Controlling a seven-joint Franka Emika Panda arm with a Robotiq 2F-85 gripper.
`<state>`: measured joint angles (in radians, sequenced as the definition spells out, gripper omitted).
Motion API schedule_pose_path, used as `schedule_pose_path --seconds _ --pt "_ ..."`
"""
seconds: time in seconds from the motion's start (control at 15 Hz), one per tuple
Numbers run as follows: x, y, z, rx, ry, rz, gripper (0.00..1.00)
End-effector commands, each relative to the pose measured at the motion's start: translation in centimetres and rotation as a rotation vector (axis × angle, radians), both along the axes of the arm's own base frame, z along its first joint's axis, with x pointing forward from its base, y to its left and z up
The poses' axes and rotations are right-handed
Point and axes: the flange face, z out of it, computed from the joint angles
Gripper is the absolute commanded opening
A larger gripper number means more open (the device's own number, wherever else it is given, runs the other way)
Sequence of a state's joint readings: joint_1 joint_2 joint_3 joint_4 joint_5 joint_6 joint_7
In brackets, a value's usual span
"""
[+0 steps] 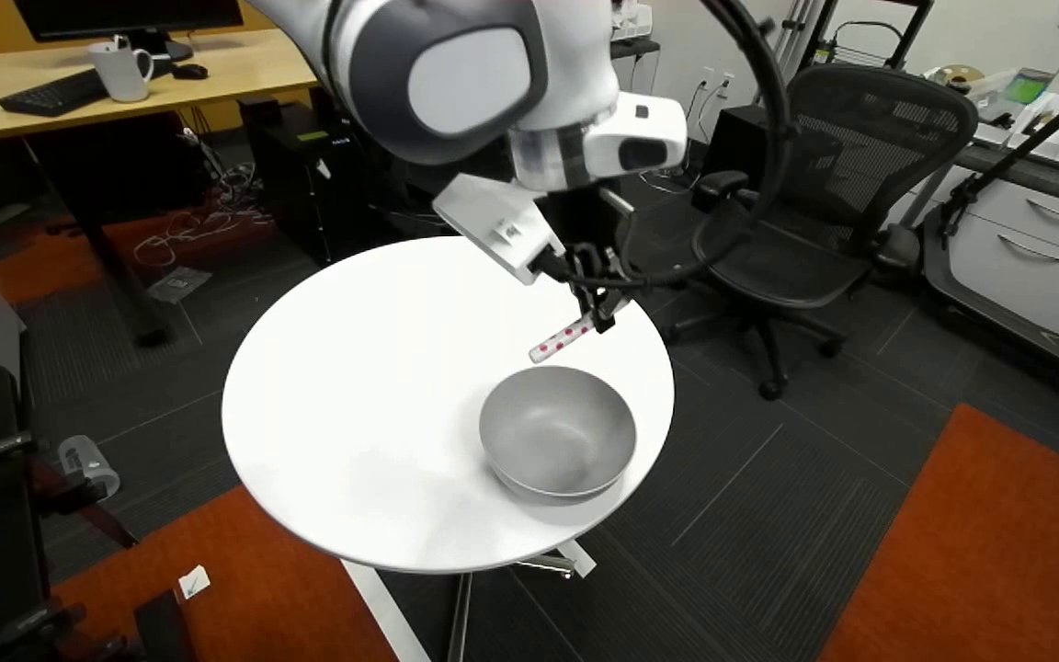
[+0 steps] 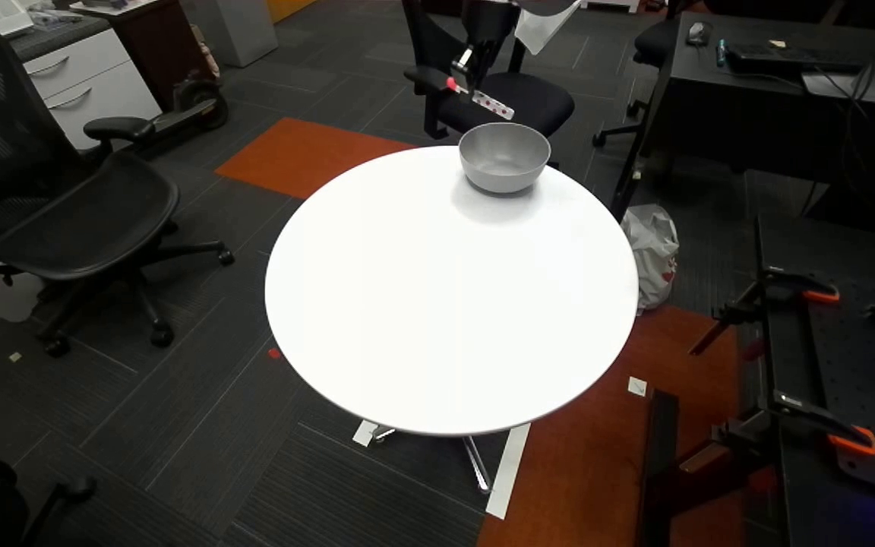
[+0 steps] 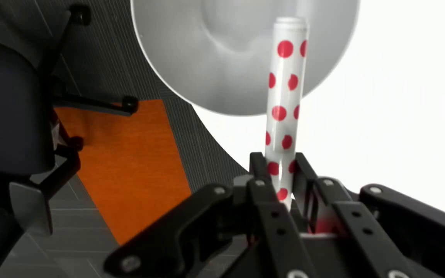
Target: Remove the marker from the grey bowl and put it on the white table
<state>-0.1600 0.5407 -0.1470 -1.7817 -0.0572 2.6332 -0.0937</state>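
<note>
Marker (image 3: 285, 96), a slim, glossy white cylinder spotted with red, is pinched between the black jaws of the tool (image 3: 279, 165) and held aloft, apart from the grey bowl (image 1: 559, 432), as seen in both exterior views. In the wrist view it is pointed toward twelve o'clock, its stepped white end set against the bowl's smooth, faintly reflective interior. In an exterior view, its rounded red end (image 2: 451, 83) is shown toward ten o'clock. The round, deep-walled bowl, edged by a paler rim, is placed near the edge of the flat, circular white tabletop (image 1: 373, 395), at about four o'clock in an exterior view. The tool is carried by an arm (image 1: 465, 83) of rounded white and grey casings, stretched in from eleven o'clock. Beyond the tabletop, a black mesh-backed chair (image 1: 870, 175) is parked toward two o'clock; between ten and eleven, a pale wooden desk (image 1: 249, 69) is topped with a white mug (image 1: 123, 75). Underfoot, dark ribbed carpet (image 1: 750, 515) is broken up by orange panels (image 1: 989, 542).
</note>
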Motion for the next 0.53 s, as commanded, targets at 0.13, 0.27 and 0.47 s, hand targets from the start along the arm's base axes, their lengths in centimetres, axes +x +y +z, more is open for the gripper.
schedule_pose_path --seconds 0.13,0.27,0.47 --pt "-5.2 8.6 4.5 -0.024 -0.048 0.094 0.05" --pt "-7.1 11.5 4.2 -0.018 -0.042 0.109 0.05" --pt "-9.2 16.2 2.9 0.001 -0.035 0.171 0.05"
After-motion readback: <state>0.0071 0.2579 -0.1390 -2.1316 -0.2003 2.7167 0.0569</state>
